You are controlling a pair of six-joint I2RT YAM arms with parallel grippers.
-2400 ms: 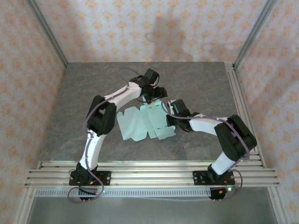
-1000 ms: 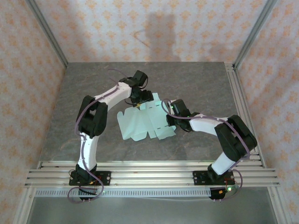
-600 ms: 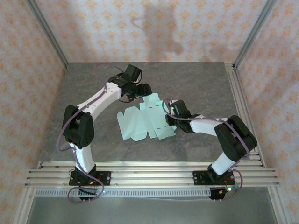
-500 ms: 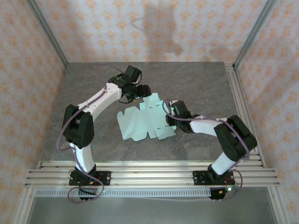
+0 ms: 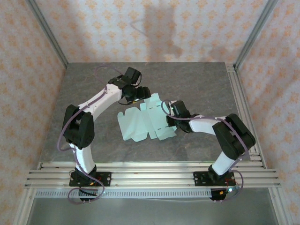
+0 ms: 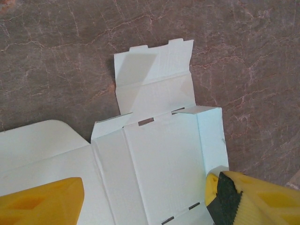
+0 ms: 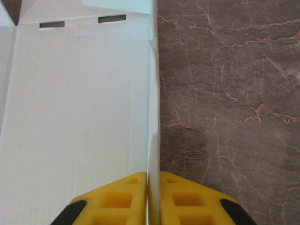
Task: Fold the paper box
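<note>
Right pincer [image 7: 148, 182] — tight on paper box [image 7: 79, 117]

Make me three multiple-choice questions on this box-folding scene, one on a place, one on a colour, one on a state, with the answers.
1. Where is the left gripper?
A. over the far end of the paper box
B. low by its own base
C. against the back wall

2. What colour are the right gripper's fingers?
A. red
B. yellow
C. blue

3. What state is the right gripper in?
A. wide open, holding nothing
B. shut on a raised edge of the paper box
C. shut on a pen

Answers: 1 A, the left wrist view looks down on the sheet's flaps between its open fingers. 2 B, the right wrist view shows them yellow. 3 B, the two fingers pinch the thin card edge between them.
</note>
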